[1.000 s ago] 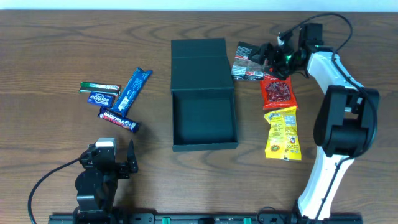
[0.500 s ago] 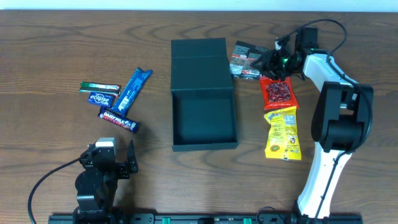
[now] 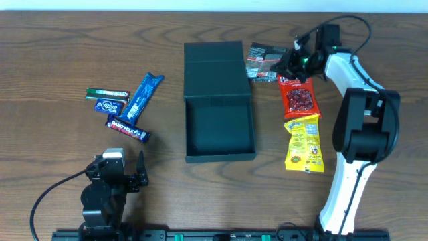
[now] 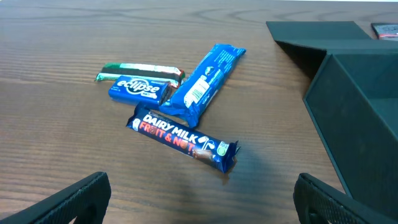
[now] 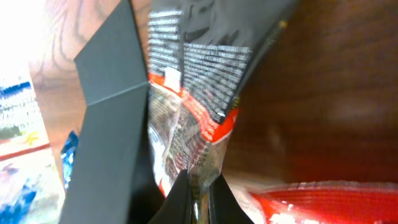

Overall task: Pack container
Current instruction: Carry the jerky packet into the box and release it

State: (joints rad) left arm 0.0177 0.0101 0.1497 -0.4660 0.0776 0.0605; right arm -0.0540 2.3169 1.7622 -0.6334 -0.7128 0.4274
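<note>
The container [image 3: 219, 158] is a dark green-grey box in the middle of the table, its lid [image 3: 215, 70] folded flat behind it; it also fills the right of the left wrist view [image 4: 367, 118]. My right gripper [image 3: 286, 65] is at the lid's right side, shut on the corner of a black and red snack packet [image 3: 262, 61]. In the right wrist view the packet [image 5: 199, 68] hangs from the pinched jaws [image 5: 200, 199], next to the grey lid [image 5: 106, 137]. My left gripper [image 3: 118, 173] rests near the front left, open and holding nothing [image 4: 202, 190].
A red packet [image 3: 299, 99] and a yellow packet [image 3: 303, 143] lie right of the container. Left of it lie a long blue bar [image 3: 143, 98], a Dairy Milk bar [image 4: 180, 140], a blue Eclipse pack [image 4: 138, 90] and a green bar [image 3: 107, 93].
My right gripper has shut on the black packet's corner, and the packet has shifted slightly toward the table's back. The left arm has not moved.
</note>
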